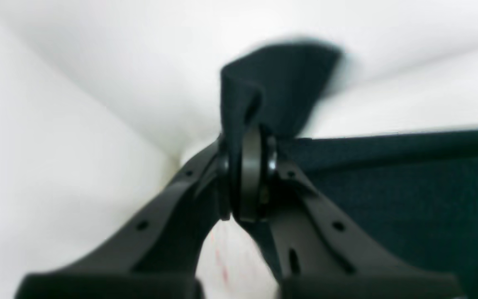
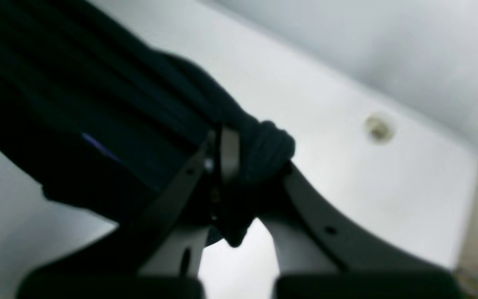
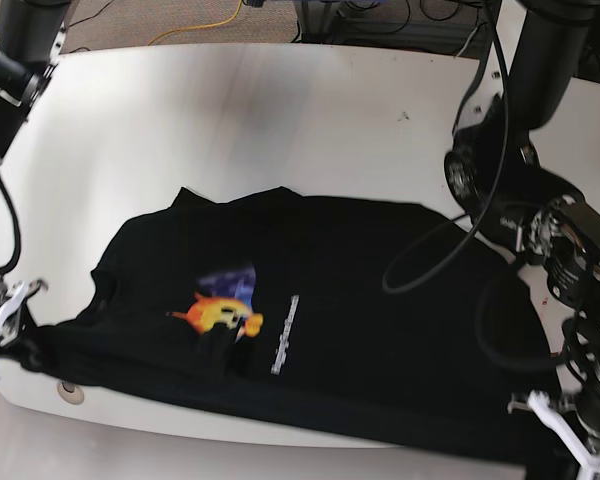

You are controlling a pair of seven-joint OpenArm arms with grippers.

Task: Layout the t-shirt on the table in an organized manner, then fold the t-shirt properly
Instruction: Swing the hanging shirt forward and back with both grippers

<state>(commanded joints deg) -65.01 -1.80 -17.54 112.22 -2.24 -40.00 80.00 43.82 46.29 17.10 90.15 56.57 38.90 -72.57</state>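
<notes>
Spreading step: left gripper (image 1: 249,174) and right gripper (image 2: 239,174) each clamp t-shirt (image 3: 360,320) hem at lower frame; next, tension and lay flat on table (image 3: 280,110).

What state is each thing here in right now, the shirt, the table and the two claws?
t-shirt: spread print-up on the table, near edge lifted and pinched at two points.
table: white, partly covered by the shirt.
left gripper: shut on the shirt's edge.
right gripper: shut on a bunched fold of shirt.
</notes>
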